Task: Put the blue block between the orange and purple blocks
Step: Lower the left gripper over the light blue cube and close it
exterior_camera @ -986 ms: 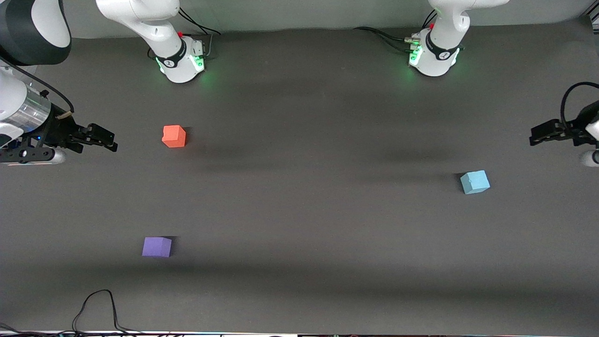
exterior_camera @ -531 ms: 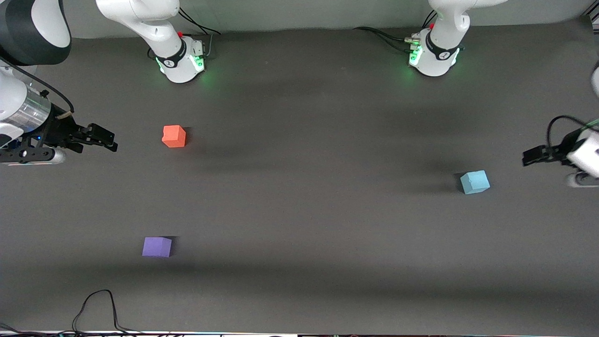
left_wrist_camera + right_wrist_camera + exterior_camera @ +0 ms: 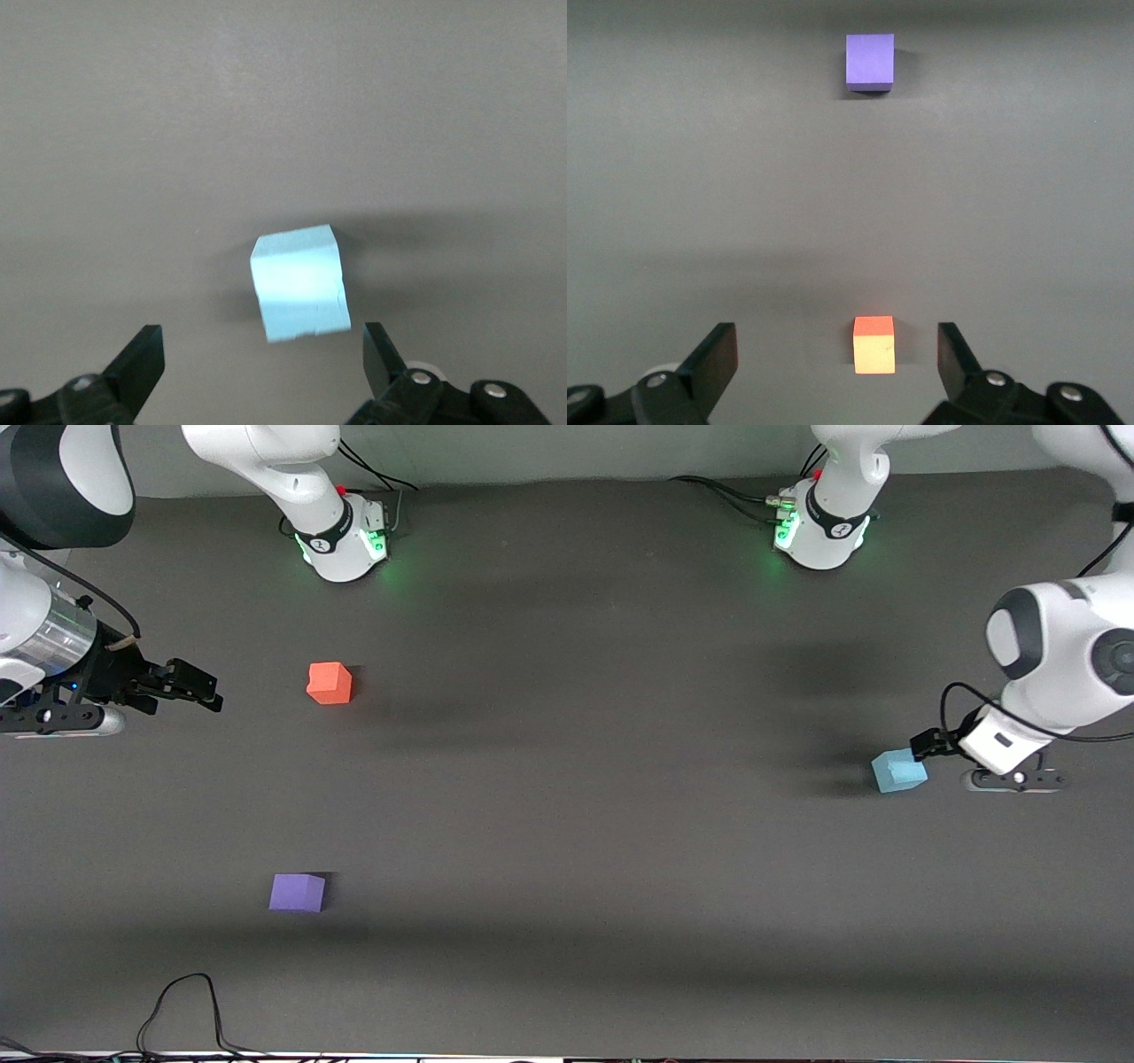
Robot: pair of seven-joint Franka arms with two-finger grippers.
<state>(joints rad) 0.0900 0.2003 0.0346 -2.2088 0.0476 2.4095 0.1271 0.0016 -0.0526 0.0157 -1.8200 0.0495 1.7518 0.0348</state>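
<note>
The small sky-blue foam cube [image 3: 899, 770] sits on the dark surface [image 3: 567, 824], well apart from the orange-red foam cube [image 3: 330, 683]. The left end effector [image 3: 927, 746] hangs spread wide just over it; the right end effector [image 3: 190, 686] waits, wide.

Blk lt blue [image 3: 898, 771]; blk orange [image 3: 330, 683]; blk purple [image 3: 297, 893].

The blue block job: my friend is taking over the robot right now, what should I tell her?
Left gripper: open, right by the blue block at the left arm's end of the table, not gripping it yet.
Right gripper: open, waiting high above the table.
Purple block: nearer the front camera than the orange one, with a bare gap between them.
Done: nothing placed.
Left: grasp the blue block, carry it over, set it in that gap.
</note>
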